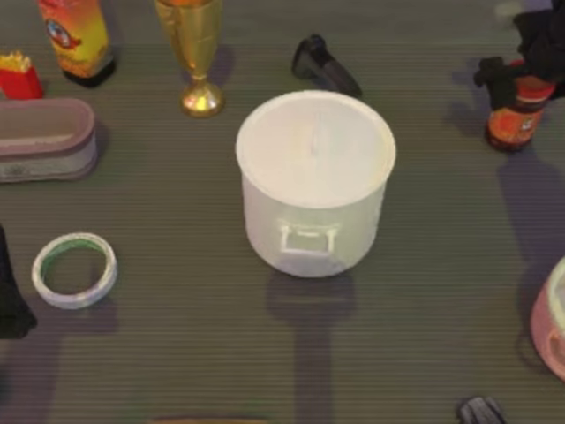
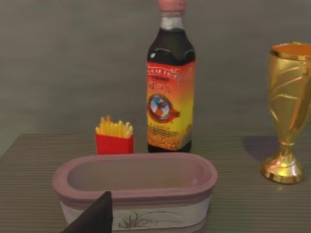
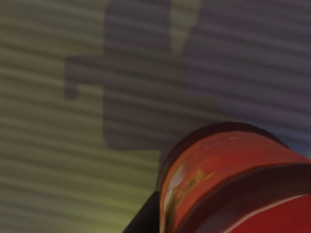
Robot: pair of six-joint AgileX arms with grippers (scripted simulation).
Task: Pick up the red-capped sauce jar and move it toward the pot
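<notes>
The red-capped sauce jar (image 1: 515,115), dark brown with an orange-red label, is at the table's far right, well right of the pot. My right gripper (image 1: 523,81) comes down on it from above and is shut on its red cap. In the right wrist view the jar (image 3: 228,184) fills the near corner, with one dark finger (image 3: 146,218) pressed against its side and its shadow on the mat beyond. The big white pot (image 1: 315,177), lid on and handle facing the near edge, stands mid-table. My left gripper (image 1: 11,300) is parked at the left edge, open, with one fingertip (image 2: 95,218) showing.
A tall sauce bottle (image 1: 75,40), a fries box (image 1: 18,75) and an oval pinkish tin (image 1: 44,137) stand at the far left. A gold goblet (image 1: 194,53) and a black object (image 1: 324,64) stand behind the pot. A tape ring (image 1: 75,269) lies front left.
</notes>
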